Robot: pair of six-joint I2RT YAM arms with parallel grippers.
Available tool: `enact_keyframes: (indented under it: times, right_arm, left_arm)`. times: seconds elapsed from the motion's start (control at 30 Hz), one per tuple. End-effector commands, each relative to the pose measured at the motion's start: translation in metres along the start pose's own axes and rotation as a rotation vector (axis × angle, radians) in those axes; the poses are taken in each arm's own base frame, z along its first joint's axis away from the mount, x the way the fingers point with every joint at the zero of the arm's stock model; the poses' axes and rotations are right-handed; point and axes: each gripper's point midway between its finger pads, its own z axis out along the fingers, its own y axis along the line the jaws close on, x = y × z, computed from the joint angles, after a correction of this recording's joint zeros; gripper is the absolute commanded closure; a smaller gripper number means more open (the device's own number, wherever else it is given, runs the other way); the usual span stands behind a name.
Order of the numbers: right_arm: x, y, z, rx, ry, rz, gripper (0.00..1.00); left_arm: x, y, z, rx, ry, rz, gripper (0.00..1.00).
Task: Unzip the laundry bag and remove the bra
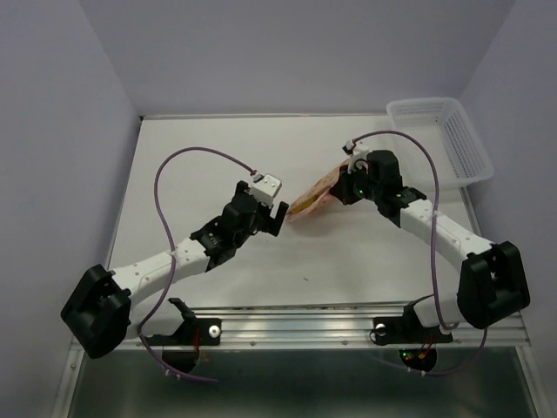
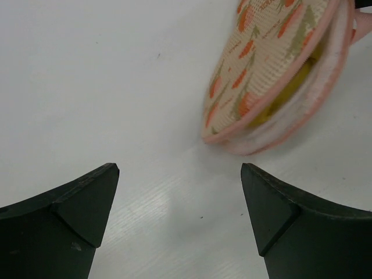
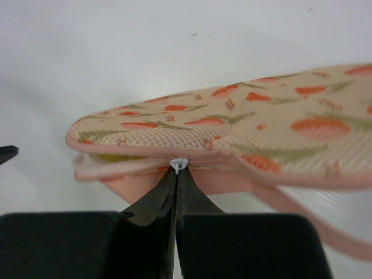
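Observation:
The laundry bag [image 1: 315,195] is held up off the table by my right gripper, over mid-table; it also shows in the left wrist view [image 2: 273,70] and the right wrist view [image 3: 244,119]. My right gripper [image 1: 346,185] is shut on the white zip pull [image 3: 178,164] at the bag's pink edge [image 3: 122,152]. The zip is open to the left of the pull. A strip of the yellow bra [image 2: 288,87] shows in the gap; it also shows in the right wrist view [image 3: 113,157]. My left gripper [image 1: 277,218] is open and empty, just left of the bag.
A white lattice basket [image 1: 444,139] stands at the back right corner. Purple cables [image 1: 196,157] loop over both arms. Grey walls enclose the table on the left, back and right.

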Motion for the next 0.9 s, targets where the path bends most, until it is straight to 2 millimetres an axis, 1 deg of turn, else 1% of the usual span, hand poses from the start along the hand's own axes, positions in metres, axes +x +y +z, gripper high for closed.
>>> enact_keyframes:
  times: [0.0, 0.03, 0.07, 0.1, 0.13, 0.17, 0.2, 0.23, 0.27, 0.3, 0.37, 0.43, 0.47, 0.57, 0.63, 0.67, 0.7, 0.77, 0.8, 0.87]
  right_arm:
    - [-0.015, 0.017, -0.005, 0.040, -0.040, 0.007, 0.99]
    - [-0.015, 0.021, -0.004, 0.034, -0.040, 0.018, 0.99]
    - [-0.018, 0.016, -0.005, 0.067, -0.050, 0.033, 0.99]
    - [-0.018, 0.024, -0.003, 0.063, -0.050, 0.031, 0.99]
    - [-0.019, 0.023, -0.003, 0.068, -0.048, 0.036, 0.99]
    - [-0.020, 0.028, -0.002, 0.063, -0.049, 0.038, 0.99]
    - [-0.022, 0.027, -0.002, 0.070, -0.052, 0.038, 0.99]
    - [-0.022, 0.032, 0.000, 0.058, -0.050, 0.026, 0.99]
    - [-0.019, 0.035, 0.001, 0.053, -0.042, 0.019, 0.99]
    - [-0.019, 0.036, 0.002, 0.049, -0.040, 0.020, 0.99]
    - [-0.016, 0.040, 0.002, 0.037, -0.034, 0.017, 0.99]
    - [-0.013, 0.040, 0.002, 0.035, -0.029, 0.016, 0.99]
    - [-0.014, 0.041, 0.001, 0.034, -0.033, 0.015, 0.99]
    - [-0.014, 0.042, -0.001, 0.031, -0.036, 0.017, 0.99]
    - [-0.016, 0.045, -0.004, 0.013, -0.043, 0.017, 0.99]
    - [-0.016, 0.047, -0.005, 0.009, -0.044, 0.018, 0.99]
    - [-0.018, 0.048, -0.006, 0.002, -0.049, 0.017, 0.99]
    - [-0.017, 0.050, -0.007, -0.007, -0.047, 0.015, 0.99]
    - [-0.016, 0.051, -0.007, -0.015, -0.046, 0.013, 0.99]
    - [-0.015, 0.052, -0.007, -0.022, -0.043, 0.012, 0.99]
  left_arm:
    - [-0.021, -0.019, 0.003, 0.087, -0.016, -0.022, 0.01]
    - [-0.022, -0.022, 0.002, 0.099, -0.007, -0.018, 0.01]
    - [-0.029, -0.031, 0.002, 0.136, -0.013, -0.044, 0.01]
    - [-0.030, -0.036, 0.001, 0.157, -0.008, -0.041, 0.01]
    - [-0.033, -0.043, 0.000, 0.178, -0.013, -0.040, 0.01]
    - [-0.038, -0.048, -0.001, 0.191, -0.022, -0.038, 0.01]
    - [-0.039, -0.059, -0.004, 0.221, -0.025, -0.030, 0.01]
    - [-0.041, -0.064, -0.004, 0.232, -0.029, -0.021, 0.01]
    - [-0.046, -0.068, -0.005, 0.245, -0.040, -0.009, 0.01]
    - [-0.046, -0.071, -0.005, 0.248, -0.045, 0.027, 0.01]
    - [-0.053, -0.069, -0.003, 0.234, -0.064, 0.065, 0.01]
    - [-0.055, -0.069, 0.000, 0.231, -0.072, 0.102, 0.01]
    - [-0.058, -0.069, 0.002, 0.238, -0.082, 0.148, 0.01]
    - [-0.057, -0.070, 0.011, 0.232, -0.074, 0.198, 0.01]
    - [-0.056, -0.074, 0.017, 0.257, -0.078, 0.256, 0.01]
    - [-0.056, -0.074, 0.020, 0.250, -0.079, 0.267, 0.01]
    - [-0.060, -0.069, 0.025, 0.208, -0.088, 0.267, 0.01]
    - [-0.062, -0.063, 0.028, 0.177, -0.104, 0.285, 0.01]
    - [-0.062, -0.064, 0.029, 0.183, -0.112, 0.295, 0.01]
    - [-0.071, -0.066, 0.031, 0.199, -0.153, 0.307, 0.01]
